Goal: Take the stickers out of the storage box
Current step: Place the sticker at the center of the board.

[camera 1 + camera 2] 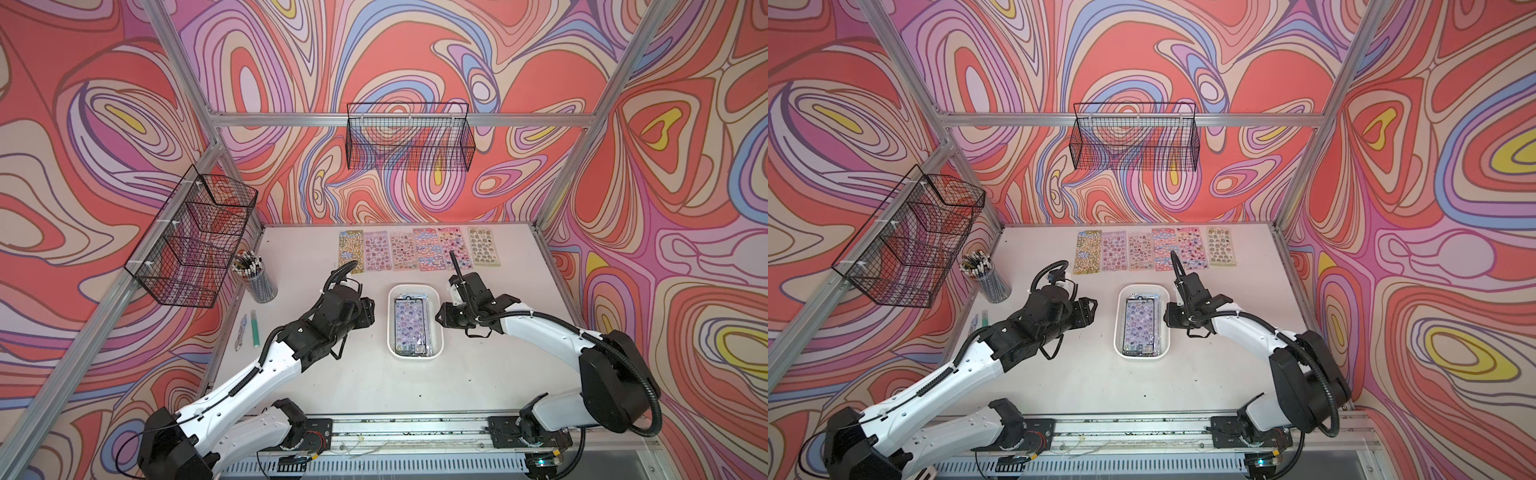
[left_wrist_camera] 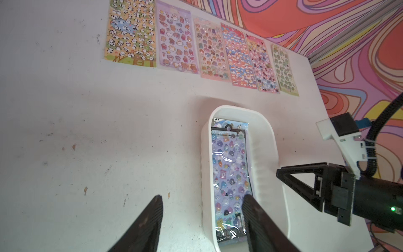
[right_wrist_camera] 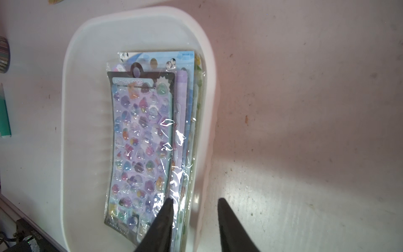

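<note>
The white storage box [image 1: 415,287] sits mid-table, holding a stack of stickers [image 1: 409,328] with a lilac, black-edged sheet [image 3: 141,135] on top. Several more sticker sheets [image 1: 415,249] lie in a row at the table's back edge. My left gripper [image 1: 370,311] is open at the box's left side. In the left wrist view it [image 2: 202,200] has one finger over the table and one over the stack. My right gripper [image 1: 440,318] is open at the box's right side. In the right wrist view it [image 3: 194,201] straddles the box wall [image 3: 205,174], one finger over the sheets' wrapping.
A cup of pencils [image 1: 257,278] stands at the left, with a green marker [image 1: 254,330] and a small clear tool [image 1: 240,332] lying near it. Black wire baskets hang on the left wall [image 1: 195,237] and back wall [image 1: 409,137].
</note>
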{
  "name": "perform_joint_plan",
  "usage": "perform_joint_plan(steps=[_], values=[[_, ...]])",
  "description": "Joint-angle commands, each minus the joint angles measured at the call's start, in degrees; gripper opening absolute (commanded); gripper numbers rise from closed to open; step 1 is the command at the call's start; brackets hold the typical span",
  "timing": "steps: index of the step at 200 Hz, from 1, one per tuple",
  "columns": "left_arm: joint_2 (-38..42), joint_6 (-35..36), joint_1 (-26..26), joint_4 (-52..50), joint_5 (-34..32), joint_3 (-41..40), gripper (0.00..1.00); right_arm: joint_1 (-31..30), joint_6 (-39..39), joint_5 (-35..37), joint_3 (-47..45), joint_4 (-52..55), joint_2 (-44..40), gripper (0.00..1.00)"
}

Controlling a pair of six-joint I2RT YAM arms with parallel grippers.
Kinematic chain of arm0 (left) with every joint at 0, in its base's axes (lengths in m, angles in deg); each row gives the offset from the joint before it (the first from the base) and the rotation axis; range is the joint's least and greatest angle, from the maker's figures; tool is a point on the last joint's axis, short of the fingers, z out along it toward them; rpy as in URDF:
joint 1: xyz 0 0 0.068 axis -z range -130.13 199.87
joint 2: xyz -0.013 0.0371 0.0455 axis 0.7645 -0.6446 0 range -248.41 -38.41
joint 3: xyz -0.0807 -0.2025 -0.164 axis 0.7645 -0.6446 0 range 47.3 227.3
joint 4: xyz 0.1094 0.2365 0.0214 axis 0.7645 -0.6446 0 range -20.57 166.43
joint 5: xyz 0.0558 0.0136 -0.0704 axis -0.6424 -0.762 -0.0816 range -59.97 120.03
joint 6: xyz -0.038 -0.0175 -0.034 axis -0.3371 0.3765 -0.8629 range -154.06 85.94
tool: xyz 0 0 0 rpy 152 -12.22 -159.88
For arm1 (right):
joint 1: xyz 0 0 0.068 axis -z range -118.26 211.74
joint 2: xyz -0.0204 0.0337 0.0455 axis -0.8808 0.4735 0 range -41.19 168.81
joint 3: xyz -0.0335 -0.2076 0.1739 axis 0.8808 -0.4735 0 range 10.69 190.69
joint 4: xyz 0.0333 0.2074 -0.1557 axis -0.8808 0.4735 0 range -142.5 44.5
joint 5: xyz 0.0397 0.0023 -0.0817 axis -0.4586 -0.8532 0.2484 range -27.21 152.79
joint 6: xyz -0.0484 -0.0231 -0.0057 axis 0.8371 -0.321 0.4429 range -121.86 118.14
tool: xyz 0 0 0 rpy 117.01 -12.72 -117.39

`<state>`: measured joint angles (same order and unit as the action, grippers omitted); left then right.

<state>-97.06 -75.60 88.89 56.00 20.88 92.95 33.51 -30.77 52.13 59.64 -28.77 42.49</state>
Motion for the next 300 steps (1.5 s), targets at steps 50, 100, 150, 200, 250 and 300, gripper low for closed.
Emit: perform_joint_plan(steps=[50,100,150,200,250,300], values=[[-5.8,1.6,0.7,-1.3,6.8,3.0,0.5,-0.6,-4.2,-1.0,-1.4,-4.3,2.4,0.15],[-9.4,2.4,2.9,-1.8,7.4,6.8,0.48,-1.3,-3.5,0.5,-0.8,-3.8,4.3,0.2],[-8.9,2.9,3.0,-2.9,7.0,8.7,0.49,-1.3,-4.1,-0.6,-1.3,-5.4,5.9,0.04],[-6.2,3.5,3.0,-4.3,5.6,9.1,0.49,-1.3,-4.8,-4.3,-3.1,-9.9,6.7,0.0],[-4.7,3.6,3.0,-5.0,5.2,9.0,0.49,-1.3,-8.5,-13.3,-7.1,-21.3,8.3,0.0],[-4.9,3.4,3.0,-5.3,6.0,9.4,0.48,-1.3,-5.7,-3.1,-2.7,-11.7,4.2,0.0]])
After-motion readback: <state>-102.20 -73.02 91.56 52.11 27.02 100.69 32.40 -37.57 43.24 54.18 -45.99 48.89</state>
